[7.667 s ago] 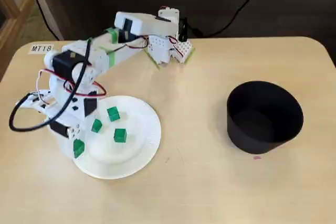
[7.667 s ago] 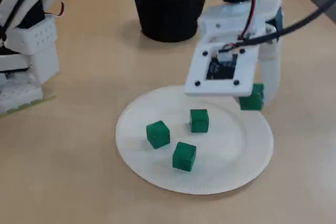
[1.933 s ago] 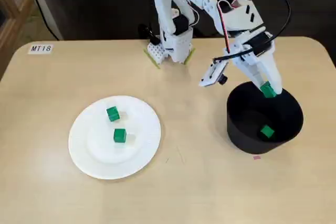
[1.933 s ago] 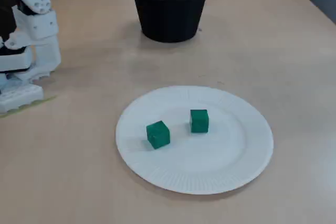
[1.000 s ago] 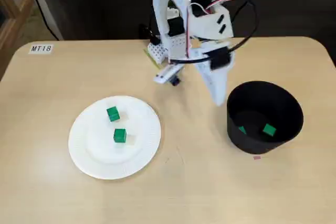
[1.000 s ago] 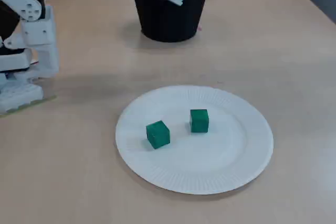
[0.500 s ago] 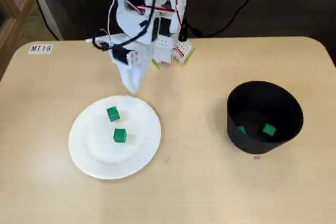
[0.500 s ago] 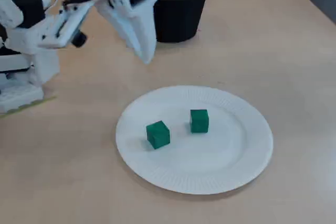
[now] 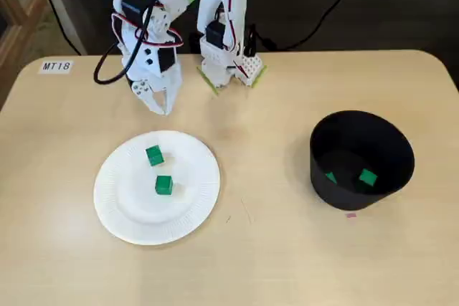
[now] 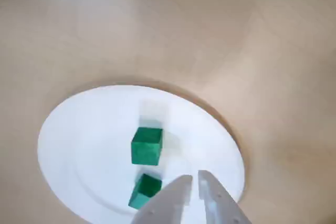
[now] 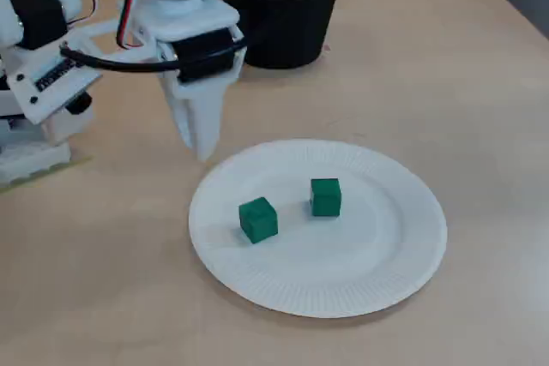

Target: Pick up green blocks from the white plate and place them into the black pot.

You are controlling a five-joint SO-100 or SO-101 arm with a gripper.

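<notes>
Seen from above in a fixed view, a white arm (image 9: pixel 219 26) stands at the far edge of a pale wooden tabletop (image 9: pixel 272 263), and the frame cuts off its top. Its hand (image 9: pixel 159 105) hangs tips-down over bare wood, just beyond the far rim of a white plate (image 9: pixel 125 209) on the left. Two green cubes lie apart on the plate: the far block (image 9: pixel 153 155) and the near block (image 9: pixel 163 185). Well to the right stands a black pot (image 9: pixel 351 150). Inside it a bright block (image 9: pixel 368 177) shows plainly, while a dim block (image 9: pixel 330 177) sits low in shadow against the left wall. A label (image 9: pixel 56 67) reading MT18 lies at the far left corner. A pink mark (image 9: pixel 351 215) by the pot is too small to make out.

In the wrist view only the two white fingertips (image 10: pixel 182 183) show, cut off by the bottom edge. They sit close together with a thin gap and hold nothing, and both plate blocks lie just left of them.

In the low fixed view the arm hides the pot's left side and the pot's inside cannot be seen. From here the hand's tips look closed, and whether they touch the wood cannot be told
</notes>
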